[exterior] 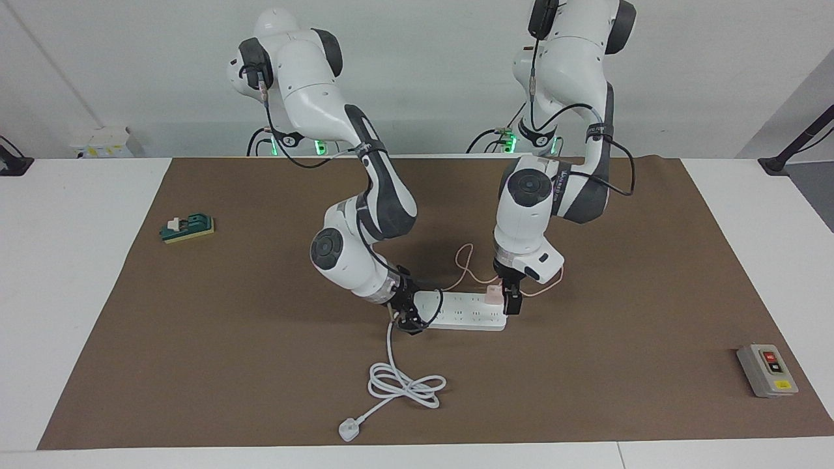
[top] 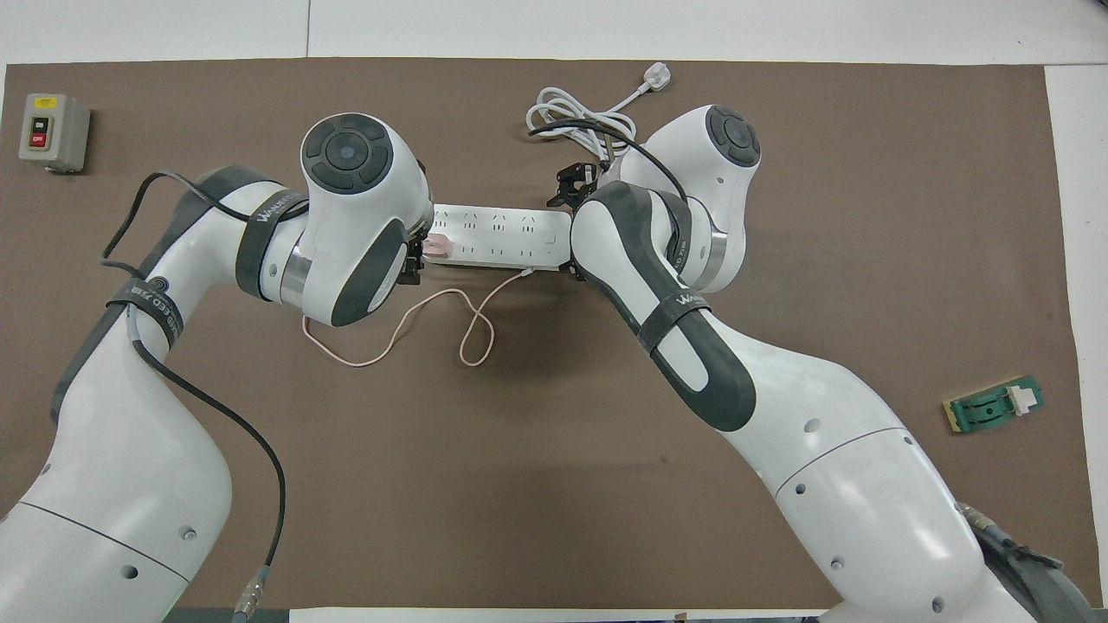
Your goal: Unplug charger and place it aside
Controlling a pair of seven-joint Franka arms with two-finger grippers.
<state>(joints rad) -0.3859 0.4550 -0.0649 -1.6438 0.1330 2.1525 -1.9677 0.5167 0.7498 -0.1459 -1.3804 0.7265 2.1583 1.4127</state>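
A long white plastic power strip (exterior: 464, 312) lies mid brown mat (exterior: 260, 365), white wall above. The small pink cube charger (exterior: 494, 295) sits plugged in its end. The left gripper (exterior: 510, 301) fingers hang open above the charger. The right gripper (exterior: 409, 317) is at the strip's cord end, its fingers open

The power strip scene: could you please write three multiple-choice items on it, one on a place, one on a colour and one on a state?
1. Where on the power strip is the charger?
A. at the left arm's end
B. at the right arm's end
C. in the middle

2. What colour is the charger's cable?
A. white
B. pink
C. black

3. How is the white plug of the thick cord?
A. lying loose on the brown mat
B. pushed into the strip
C. hanging off the table edge

Answers: 1 A, it shows at that end in both views; 2 B, thin pink loops lie on the mat; 3 A, it rests on the mat apart from the strip.
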